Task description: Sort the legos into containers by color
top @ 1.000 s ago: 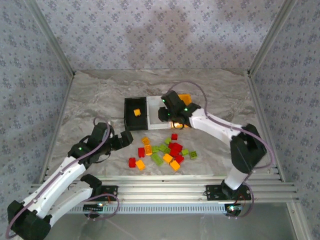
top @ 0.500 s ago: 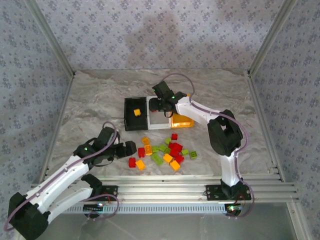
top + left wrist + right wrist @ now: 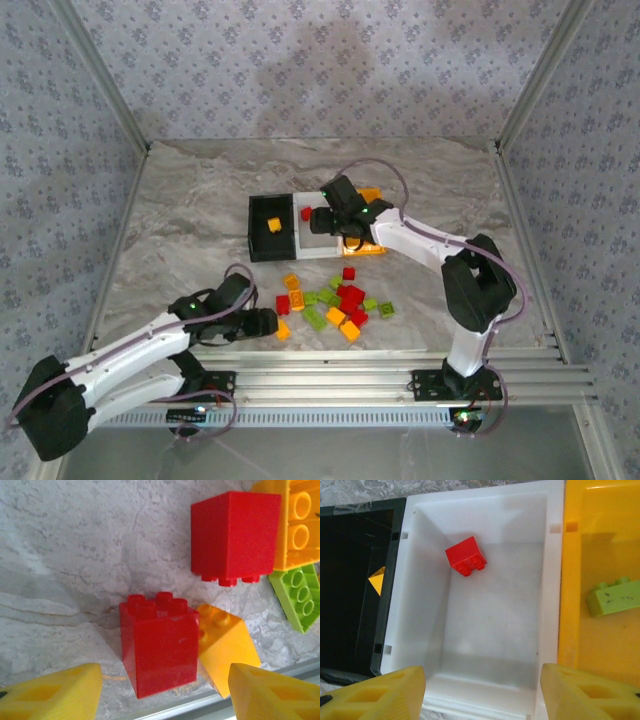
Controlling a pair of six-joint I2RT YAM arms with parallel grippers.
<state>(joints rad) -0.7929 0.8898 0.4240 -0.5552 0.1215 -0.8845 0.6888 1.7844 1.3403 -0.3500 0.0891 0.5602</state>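
Top view, bench (image 3: 180, 220): grey marbled surface, both arms bolted at its near edge.
Top view, containers: black bin (image 3: 253, 232), white bin (image 3: 308, 243) and orange bin (image 3: 370, 194) stand touching in a row, left to right, past the middle.
Top view, legos (image 3: 336, 300): red, orange and green bricks lie scattered nearer than the bins.
Top view, left pincer (image 3: 268, 322): low at the scatter's near-left edge.
Top view, right pincer (image 3: 318, 216): above the white bin.
Left wrist, left pincer (image 3: 165, 696): jaws apart, gripping nothing; its yellow fingertips (image 3: 60, 695) flank the near red brick (image 3: 160, 642).
Left wrist, neighbours: tilted orange brick (image 3: 225, 645) touches the near red brick's right side; far red brick (image 3: 232, 532) lies apart, beyond it.
Right wrist, right pincer (image 3: 482, 695): jaws wide, empty, over the white bin's near end.
Right wrist, white bin (image 3: 495, 625): lone red brick (image 3: 466, 555) near its far-left corner.
Right wrist, black bin (image 3: 350, 540): boxed orange brick (image 3: 377, 580) inside.
Right wrist, orange bin (image 3: 580, 635): green brick (image 3: 615, 596) inside.
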